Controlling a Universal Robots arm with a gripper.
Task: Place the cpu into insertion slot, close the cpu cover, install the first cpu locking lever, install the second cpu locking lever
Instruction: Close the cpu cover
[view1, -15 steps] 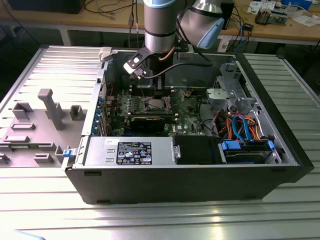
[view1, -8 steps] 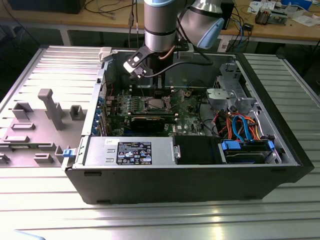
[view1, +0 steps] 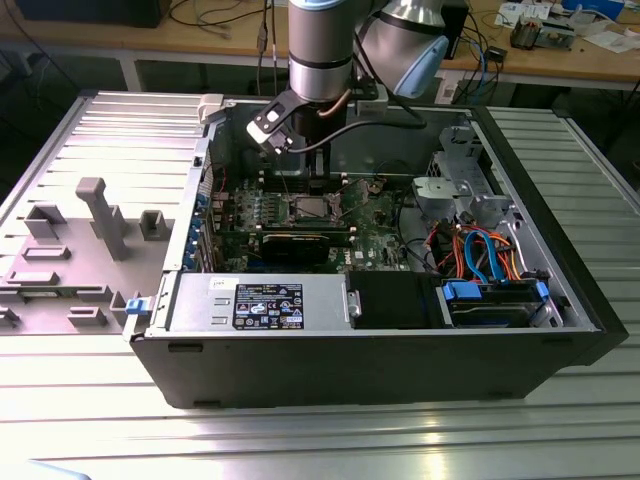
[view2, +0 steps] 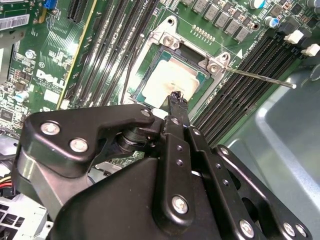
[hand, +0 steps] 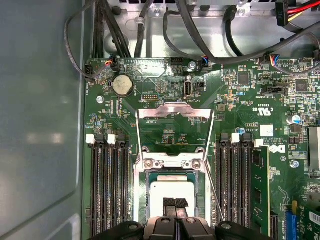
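The cpu (hand: 172, 191) lies flat in the insertion slot (hand: 141, 190), its pale silver face up; both wrist views show it (view2: 167, 80). The cpu cover (hand: 175, 111) stands swung open beyond the slot's hinge. One thin locking lever (view2: 260, 78) sticks out free to the side, and another wire lever (hand: 216, 196) runs beside the slot. My gripper (hand: 175, 203) hangs just over the chip's near edge, its black fingers (view2: 177, 100) together with nothing between them. In the exterior view my gripper (view1: 318, 186) reaches down into the open computer case above the slot (view1: 310, 208).
Long black memory slots (hand: 107, 185) flank the socket on both sides. Cables (hand: 200, 35) cross the case wall behind the board. A black graphics card (view1: 295, 245), a power supply (view1: 260, 303) and a drive bay with orange and blue cables (view1: 485, 255) stand nearby.
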